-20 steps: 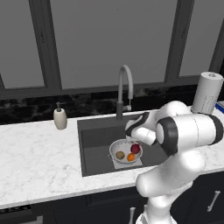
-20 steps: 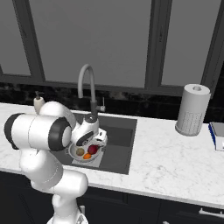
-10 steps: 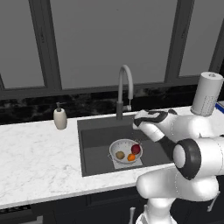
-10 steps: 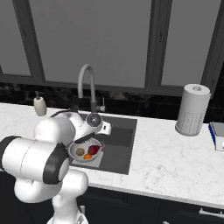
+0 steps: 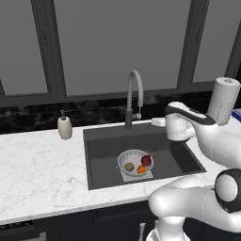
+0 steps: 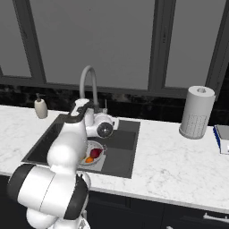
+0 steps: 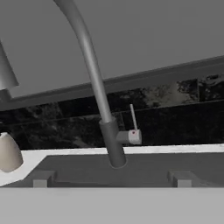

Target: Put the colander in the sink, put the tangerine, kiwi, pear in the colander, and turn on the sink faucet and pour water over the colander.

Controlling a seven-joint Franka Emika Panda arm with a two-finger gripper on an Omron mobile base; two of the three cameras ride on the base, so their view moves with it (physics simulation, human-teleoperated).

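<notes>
The colander (image 5: 134, 162) rests on the floor of the sink (image 5: 175, 159), also seen as the colander (image 6: 91, 154) in the sink (image 6: 121, 144). Inside it lie the kiwi (image 5: 129, 166), the tangerine (image 5: 140, 169) and the pear (image 5: 146, 160); from the right I see the pear (image 6: 97, 153) and the tangerine (image 6: 89, 159). The sink faucet (image 5: 133, 94) arches over the basin with no stream running. My gripper (image 5: 156, 122) hovers open at counter height, just right of the faucet base. In the hand view my gripper (image 7: 111, 179) faces the faucet (image 7: 113, 144) and its thin lever (image 7: 133, 127), holding nothing.
A beige soap dispenser (image 5: 65, 127) stands on the counter left of the sink. A paper towel roll (image 6: 197, 112) stands at the back right, with a blue object (image 6: 222, 136) near the right edge. Dark windows run behind the counter.
The hand has risen from over the colander and swung back and right, and now faces the faucet base. The jaws stayed open. The fruits and colander have not moved.
</notes>
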